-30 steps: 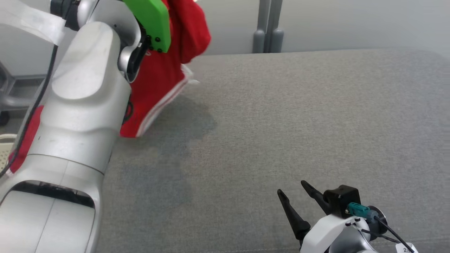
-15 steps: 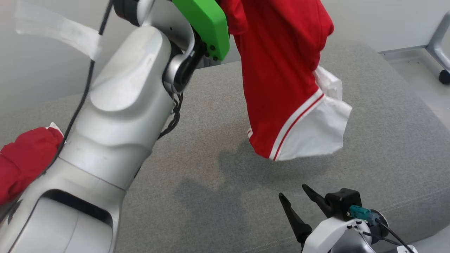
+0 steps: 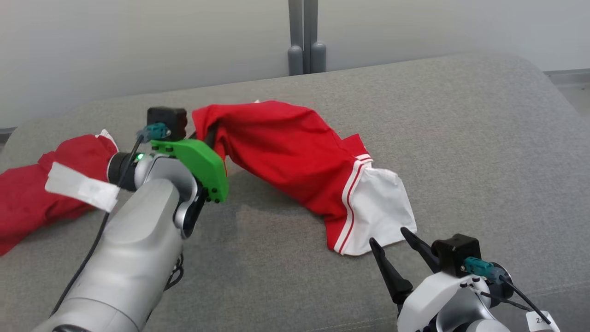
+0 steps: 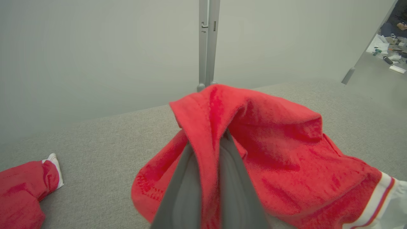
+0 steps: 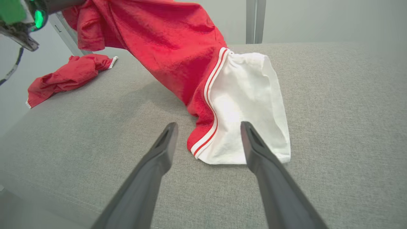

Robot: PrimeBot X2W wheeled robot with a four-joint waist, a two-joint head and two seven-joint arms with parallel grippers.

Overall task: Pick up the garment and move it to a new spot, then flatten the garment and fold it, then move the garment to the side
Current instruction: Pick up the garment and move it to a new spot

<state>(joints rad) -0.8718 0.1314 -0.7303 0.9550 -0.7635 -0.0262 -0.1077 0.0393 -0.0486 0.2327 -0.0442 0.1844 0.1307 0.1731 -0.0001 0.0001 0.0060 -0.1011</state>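
Observation:
The garment is red with a striped white end. It stretches across the grey padded surface. My left gripper is shut on its upper edge, which it holds slightly raised. In the left wrist view the red garment is folded between the two closed fingers of the left gripper. My right gripper stands open at the lower right, just short of the white end. In the right wrist view the right gripper frames the edge of that white end without touching it.
A second red garment lies bunched at the surface's left end, also seen as a red heap in the right wrist view. A grey post stands against the wall behind. The surface's rounded right corner is at the far side.
The head camera has shifted. The garment hung high from my left gripper before; now it is lowered, its white end resting on the surface. My right gripper has stayed open.

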